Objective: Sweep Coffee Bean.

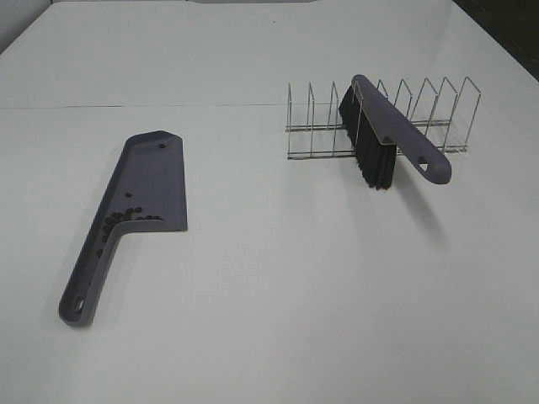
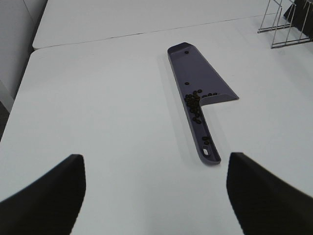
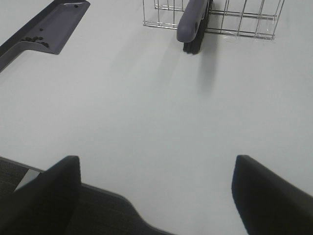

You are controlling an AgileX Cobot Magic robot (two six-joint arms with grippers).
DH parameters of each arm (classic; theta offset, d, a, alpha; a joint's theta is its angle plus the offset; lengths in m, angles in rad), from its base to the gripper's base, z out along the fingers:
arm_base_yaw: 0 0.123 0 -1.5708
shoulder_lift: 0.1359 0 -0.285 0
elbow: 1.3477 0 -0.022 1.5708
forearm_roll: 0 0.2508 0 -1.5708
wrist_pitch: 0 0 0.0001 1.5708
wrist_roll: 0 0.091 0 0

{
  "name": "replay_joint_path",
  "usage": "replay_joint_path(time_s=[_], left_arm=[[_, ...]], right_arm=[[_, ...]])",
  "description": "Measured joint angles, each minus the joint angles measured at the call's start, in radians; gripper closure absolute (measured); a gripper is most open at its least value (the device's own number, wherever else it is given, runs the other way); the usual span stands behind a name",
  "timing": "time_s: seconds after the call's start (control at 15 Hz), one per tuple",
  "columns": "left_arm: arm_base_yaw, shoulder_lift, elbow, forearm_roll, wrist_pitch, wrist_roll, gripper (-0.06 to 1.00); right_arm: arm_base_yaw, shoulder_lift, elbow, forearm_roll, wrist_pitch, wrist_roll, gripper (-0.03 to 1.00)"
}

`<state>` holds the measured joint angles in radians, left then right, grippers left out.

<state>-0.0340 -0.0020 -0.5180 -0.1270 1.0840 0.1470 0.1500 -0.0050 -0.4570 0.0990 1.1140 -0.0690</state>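
The purple-grey dustpan point(image 1: 145, 181) lies flat on the white table at the left; it also shows in the left wrist view point(image 2: 195, 81) and the right wrist view point(image 3: 46, 27). The coffee beans point(image 1: 125, 220) lie inside it, clustered near the handle joint point(image 2: 194, 100), with a couple further up the pan. The brush point(image 1: 383, 135) stands in the wire rack point(image 1: 421, 114), bristles down, handle toward the front; the right wrist view shows it too point(image 3: 192, 22). My left gripper point(image 2: 154, 196) is open and empty, back from the dustpan's handle end. My right gripper point(image 3: 156, 196) is open and empty near the table's front edge.
A seam point(image 1: 126, 106) between two tabletops runs across the back. The table's front edge and dark floor point(image 3: 98, 215) show in the right wrist view. Neither arm shows in the exterior high view.
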Motion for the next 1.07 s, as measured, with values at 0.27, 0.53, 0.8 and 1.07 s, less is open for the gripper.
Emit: replay_joint_path(time_s=[0.27,0.53,0.8,1.07], left_arm=[[0.0,0.0,0.0,0.009,0.0,-0.014,0.21],[0.0,0.0,0.0,0.056,0.0,-0.079,0.21],[0.0,0.0,0.0,0.059,0.0,-0.083,0.21],[0.0,0.0,0.0,0.059,0.0,-0.083,0.21]], right_arm=[[0.0,0.0,0.0,-0.036,-0.001,0.043,0.18],[0.0,0.0,0.0,-0.037,-0.001,0.05,0.18],[0.0,0.0,0.0,-0.037,-0.001,0.05,0.18],[0.0,0.0,0.0,-0.037,-0.001,0.05,0.18]])
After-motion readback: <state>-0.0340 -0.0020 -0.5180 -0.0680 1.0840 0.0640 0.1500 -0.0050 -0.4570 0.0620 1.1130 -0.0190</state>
